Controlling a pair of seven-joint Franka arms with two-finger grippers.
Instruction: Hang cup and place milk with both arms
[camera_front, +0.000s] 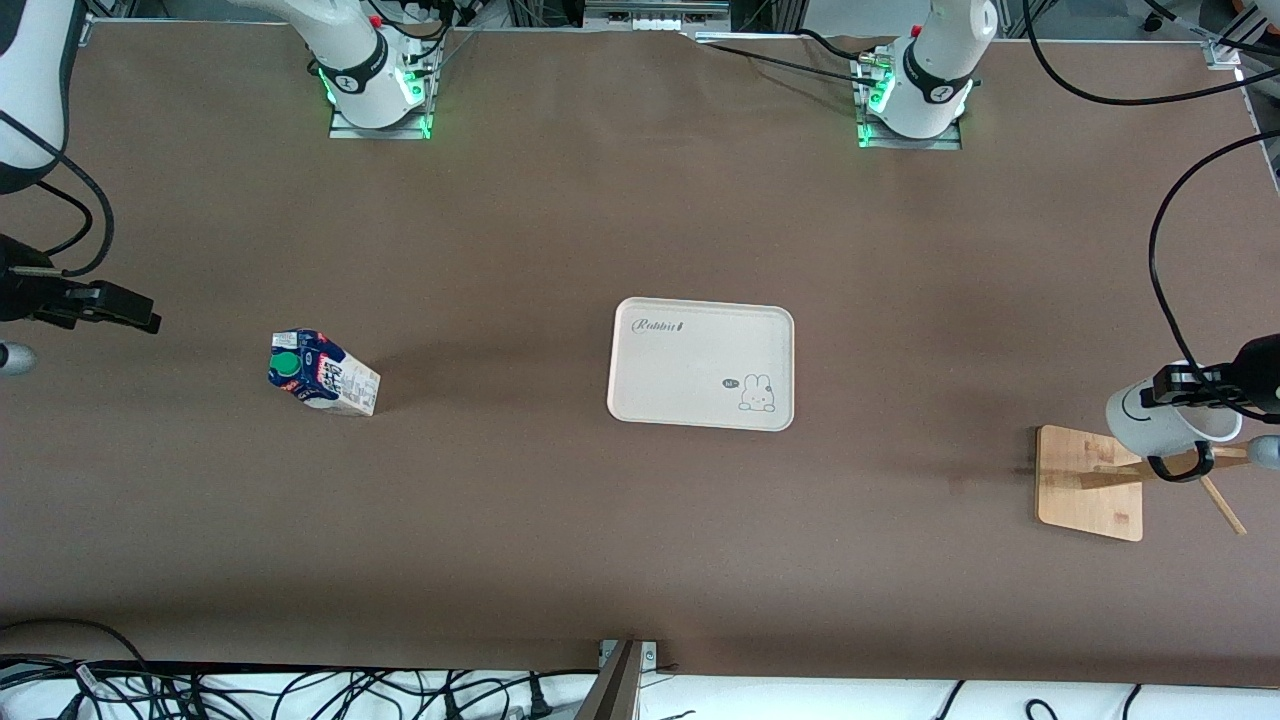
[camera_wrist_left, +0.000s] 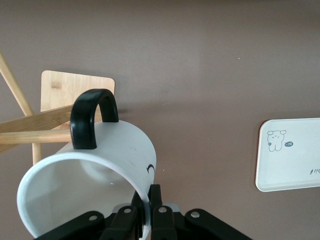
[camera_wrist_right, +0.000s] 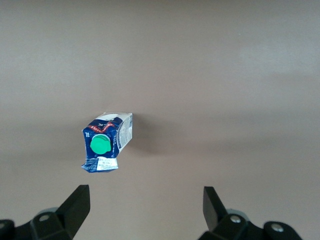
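Nearest the front camera, at the left arm's end of the brown table (camera_front: 560, 220), stands a light wooden rack (camera_front: 1090, 482) with a flat square base and thin slanted pegs, close to that end's edge. Over it the left gripper (camera_front: 1190, 388) is clamped on the wall of the small white mug with a black loop handle (camera_wrist_left: 95, 170); the cup lies on its side in the air, its handle just beside a peg, though contact cannot be told. Slightly farther from the camera, mid-table, the cream rectangular tray with a rabbit print (camera_front: 700, 330) lies flat, with open brown surface all round its rim. About level with it, toward the right arm's end, the small milk carton with a dark blue gabled top and green cap (camera_front: 322, 373) stands on the table, well apart from the tray and from every edge. The right gripper (camera_wrist_right: 145, 205) hangs high over the table top at that end, fingers spread wide and holding nothing.
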